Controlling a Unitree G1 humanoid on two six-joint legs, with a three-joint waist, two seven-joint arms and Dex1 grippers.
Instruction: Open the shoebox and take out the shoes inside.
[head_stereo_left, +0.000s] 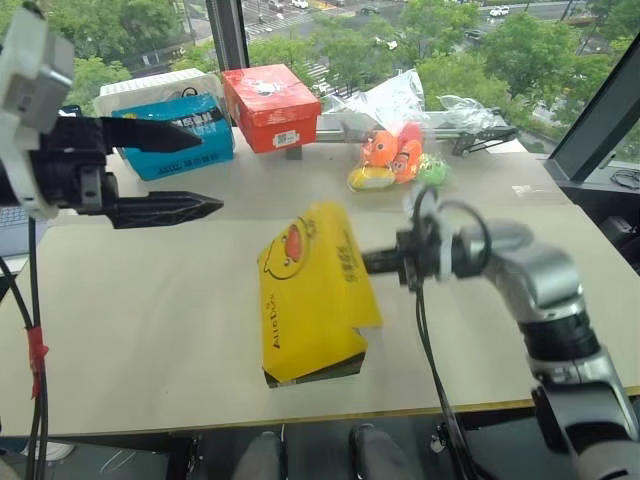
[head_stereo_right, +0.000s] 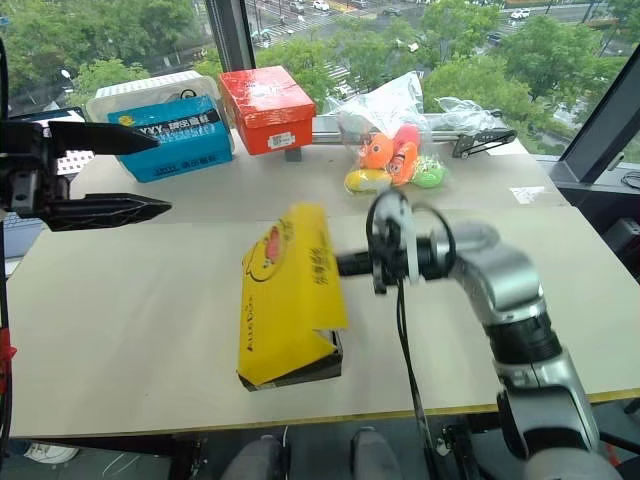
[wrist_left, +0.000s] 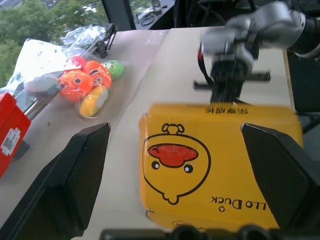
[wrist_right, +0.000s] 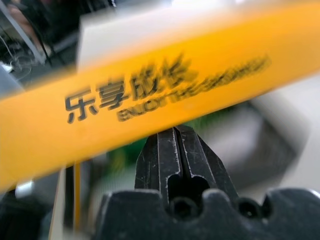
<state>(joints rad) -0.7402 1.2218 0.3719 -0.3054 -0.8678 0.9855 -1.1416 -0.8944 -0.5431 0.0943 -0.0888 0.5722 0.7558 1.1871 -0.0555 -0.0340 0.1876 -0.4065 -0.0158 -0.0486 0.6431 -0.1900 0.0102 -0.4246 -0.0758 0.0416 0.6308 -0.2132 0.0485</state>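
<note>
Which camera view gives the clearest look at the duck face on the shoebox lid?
The left wrist view: the duck face on the shoebox fills the middle, facing the camera. The head views show it small and slanted; the right wrist view shows just the lid's lettered edge.

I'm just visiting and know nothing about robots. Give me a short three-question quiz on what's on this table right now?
1. True or false: the left hand is holding the yellow shoebox.
2. What is the shut right hand pushing up: A the shoebox lid, B the blue box, C the red box?
3. What sits in the clear bag behind the shoebox?

Key: 1 false, it is open and apart. 2 A. 3 Orange and yellow plush toys.
</note>
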